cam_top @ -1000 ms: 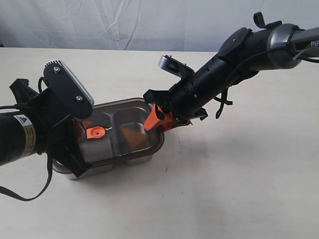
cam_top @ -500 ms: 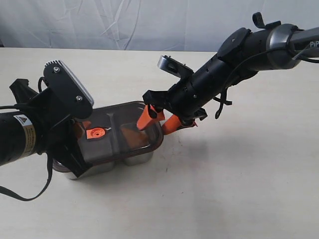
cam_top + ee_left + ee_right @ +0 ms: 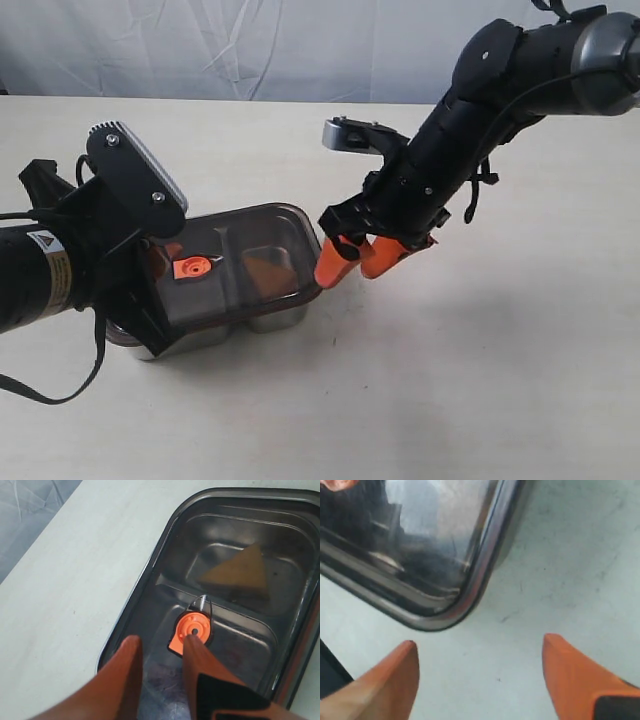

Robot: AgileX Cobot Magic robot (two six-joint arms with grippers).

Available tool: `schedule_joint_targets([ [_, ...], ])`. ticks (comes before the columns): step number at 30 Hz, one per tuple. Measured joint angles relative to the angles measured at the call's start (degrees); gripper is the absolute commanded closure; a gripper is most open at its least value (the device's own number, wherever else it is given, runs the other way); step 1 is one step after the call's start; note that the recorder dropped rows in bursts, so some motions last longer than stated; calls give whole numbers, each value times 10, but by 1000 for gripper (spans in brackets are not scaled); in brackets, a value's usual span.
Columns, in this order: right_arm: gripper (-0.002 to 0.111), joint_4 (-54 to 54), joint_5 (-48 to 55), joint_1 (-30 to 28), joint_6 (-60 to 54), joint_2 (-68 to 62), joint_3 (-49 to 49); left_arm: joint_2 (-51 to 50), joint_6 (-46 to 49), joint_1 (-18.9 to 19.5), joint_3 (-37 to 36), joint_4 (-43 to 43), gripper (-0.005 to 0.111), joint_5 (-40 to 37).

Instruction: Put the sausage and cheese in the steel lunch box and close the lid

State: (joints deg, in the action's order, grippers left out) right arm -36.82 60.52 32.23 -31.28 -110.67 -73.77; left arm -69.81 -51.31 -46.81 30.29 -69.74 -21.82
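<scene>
– Fingers [image 3: 570, 672] of right gripper [image 3: 361, 264] spread, empty, beside box [image 3: 272, 321] corner. Left gripper [image 3: 161, 645] narrowly parted over lid [image 3: 150, 597].
– Cheese [image 3: 237, 575] inside, under lid; sausage unseen. Looks like closing step: next, press lid down evenly.

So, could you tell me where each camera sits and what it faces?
Exterior view: raised, off the arms, facing down onto the table and lid; left arm and right arm show.
Left wrist view: on the left arm, looking past its orange jaws at the valve and cheese under the lid.
Right wrist view: on the right arm, looking between its jaws at a lid corner.
Shared: all three see the lid.
</scene>
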Motion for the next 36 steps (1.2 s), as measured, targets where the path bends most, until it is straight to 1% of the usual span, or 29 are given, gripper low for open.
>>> schedule_joint_targets([
  [1, 73, 9, 9, 0, 0, 3, 0, 0, 0, 0, 0, 1, 78, 0],
  [2, 84, 35, 35, 0, 0, 5, -1, 0, 0, 0, 0, 4, 78, 0],
  [3, 99, 47, 44, 0, 1, 5, -1, 0, 0, 0, 0, 4, 78, 0],
  [4, 108, 57, 52, 0, 5, 5, -1, 0, 0, 0, 0, 4, 78, 0],
  [7, 106, 68, 48, 0, 14, 5, -1, 0, 0, 0, 0, 4, 78, -1],
  [11, 106, 58, -4, 3, 31, 5, -1, 0, 0, 0, 0, 4, 78, -1],
  [14, 109, 57, -39, 12, 48, 5, -1, 0, 0, 0, 0, 4, 78, -1],
  [18, 109, 60, -63, 25, 61, 5, -1, 0, 0, 0, 0, 4, 78, -1],
  [27, 109, 94, -79, 32, 111, 1, -1, 0, 0, 0, 0, 6, 78, -1],
  [36, 109, 91, -82, 32, 120, -37, -1, 0, 0, 0, 0, 6, 78, -1],
])
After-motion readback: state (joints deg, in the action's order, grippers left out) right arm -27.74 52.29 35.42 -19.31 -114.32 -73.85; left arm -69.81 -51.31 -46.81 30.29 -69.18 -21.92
